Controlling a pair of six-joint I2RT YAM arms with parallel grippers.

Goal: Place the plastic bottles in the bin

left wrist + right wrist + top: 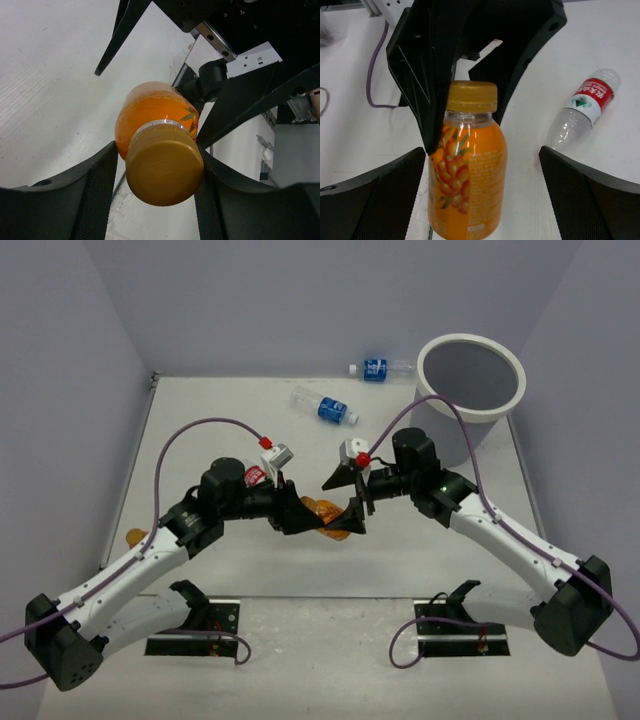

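Observation:
My left gripper (300, 512) is shut on the cap end of the short orange bottle (326, 516), seen close up in the left wrist view (157, 117) with the gripper (157, 157) round its cap. My right gripper (352, 502) is open, its fingers on either side of the bottle's body (467, 170) without closing on it (482, 155). Two clear blue-labelled bottles (325, 406) (380, 369) lie at the back. The red-labelled bottle (587, 105) lies on the table beside the left arm (256, 476). The white bin (470, 352) stands at the back right. The green and dark-labelled bottles are out of view.
An orange-brown object (135, 536) peeks out from under the left arm near the left wall. Purple cables loop over both arms. The walls close in on the left, back and right. Black base mounts sit at the near edge.

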